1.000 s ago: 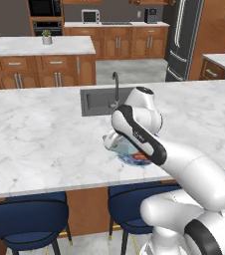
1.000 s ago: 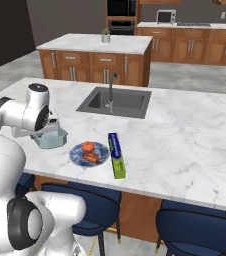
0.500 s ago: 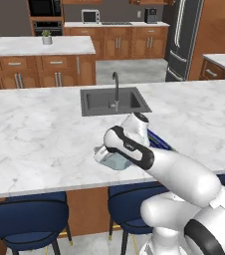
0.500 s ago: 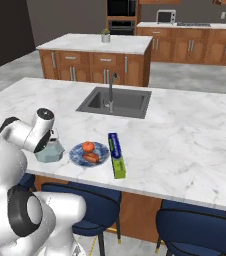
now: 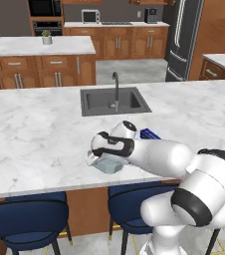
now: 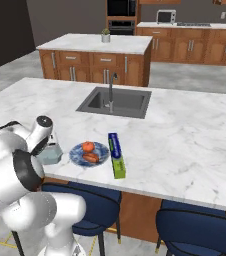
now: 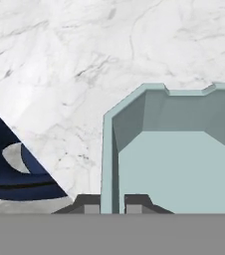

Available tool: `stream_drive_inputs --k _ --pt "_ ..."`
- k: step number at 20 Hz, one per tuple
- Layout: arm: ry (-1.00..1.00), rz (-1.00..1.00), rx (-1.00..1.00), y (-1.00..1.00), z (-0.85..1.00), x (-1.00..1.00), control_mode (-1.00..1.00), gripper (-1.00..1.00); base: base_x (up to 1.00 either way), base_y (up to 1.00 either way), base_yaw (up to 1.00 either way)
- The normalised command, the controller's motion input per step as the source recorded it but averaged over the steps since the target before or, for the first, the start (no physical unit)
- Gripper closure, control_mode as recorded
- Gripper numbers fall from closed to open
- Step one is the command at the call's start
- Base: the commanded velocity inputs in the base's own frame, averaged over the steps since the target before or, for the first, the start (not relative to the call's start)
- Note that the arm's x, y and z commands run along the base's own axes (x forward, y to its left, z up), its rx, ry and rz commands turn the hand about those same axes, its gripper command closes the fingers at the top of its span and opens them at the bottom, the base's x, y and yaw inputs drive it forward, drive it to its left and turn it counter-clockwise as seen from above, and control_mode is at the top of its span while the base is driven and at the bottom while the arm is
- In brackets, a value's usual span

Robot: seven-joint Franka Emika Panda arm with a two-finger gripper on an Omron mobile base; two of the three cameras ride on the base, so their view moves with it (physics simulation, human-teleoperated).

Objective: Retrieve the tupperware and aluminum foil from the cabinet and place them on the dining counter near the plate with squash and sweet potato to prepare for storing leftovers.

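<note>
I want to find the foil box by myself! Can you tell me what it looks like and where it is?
Find the long marble dining counter with the dark sink. Near its front edge sits a blue plate of orange vegetables, with the aluminum foil just right of it. It is the only long, thin box: dark blue with a lime-green end, unlike the round plate and the pale tupperware.

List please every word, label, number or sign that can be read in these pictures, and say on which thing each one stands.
None can be read.
Aluminum foil box: a faint pale strip runs along its dark blue top, too small and blurred to read.
Tupperware: plain, no marking.
Plate: a blue pattern, no text.
Microwave and oven at the back: too small to tell any label.
</note>
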Motion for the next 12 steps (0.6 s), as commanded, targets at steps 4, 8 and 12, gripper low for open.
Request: stream_drive_inputs --k 4,8,12 --pt "0.00 0.00 0.00 0.07 -0.41 0.60 -1.00 1.00 0.00 0.00 0.00" --pt "-0.01 0.00 0.00 0.01 -0.44 0.65 -1.00 1.00 0.00 0.00 0.00" --pt "-0.04 0.00 0.00 0.02 -0.24 0.69 -1.00 -1.00 0.00 0.00 0.00"
